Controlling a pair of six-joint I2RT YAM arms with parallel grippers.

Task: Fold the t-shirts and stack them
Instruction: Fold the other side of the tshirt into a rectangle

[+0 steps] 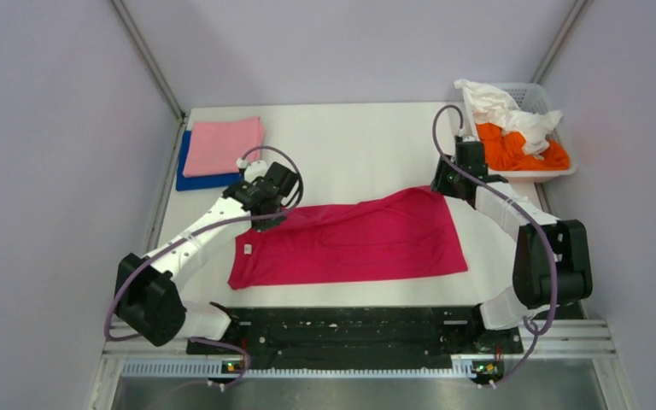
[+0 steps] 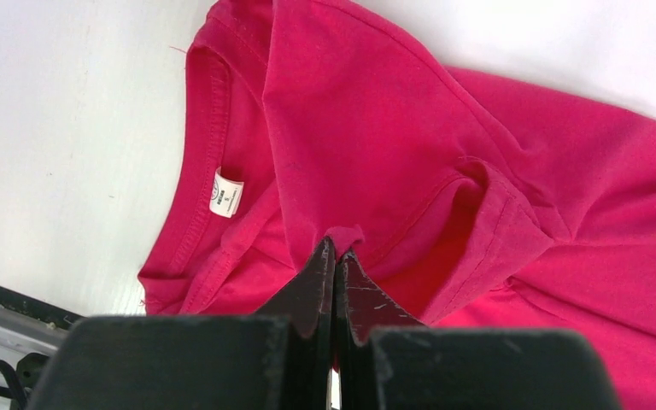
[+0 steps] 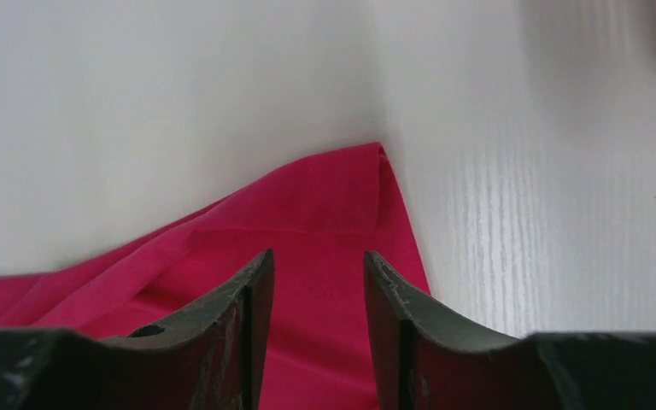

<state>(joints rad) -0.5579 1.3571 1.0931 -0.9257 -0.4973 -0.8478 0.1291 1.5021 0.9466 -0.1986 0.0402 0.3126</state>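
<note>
Magenta shirt [image 1: 350, 239] flat mid-table [image 1: 350, 145], long axis 9-to-3 in top view: collar end at 9, hem end at 3. Left gripper [image 2: 336, 252] clamped tight on a pinch of cloth beside the sleeve [image 2: 487, 213], neck label [image 2: 226, 194] off at 10 o'clock from the tips. Right gripper [image 3: 318, 256] jaws parted, nothing clamped, poised over the far hem corner [image 3: 380, 154]; corner at 12-to-1 just past the tips, cloth under the gap. Right arm nearer hem end, left arm nearer collar end, both on the far long edge.

Probably between grips on the right: needs to close on that corner before any fold toward 6 o'clock.

Pink shirt [image 1: 225, 145] folded on blue shirt [image 1: 196, 181] at table's 10 o'clock. Orange shirt [image 1: 521, 152] and white shirt [image 1: 504, 107] heaped in basket [image 1: 536, 90] at 2 o'clock, not yet folded.
</note>
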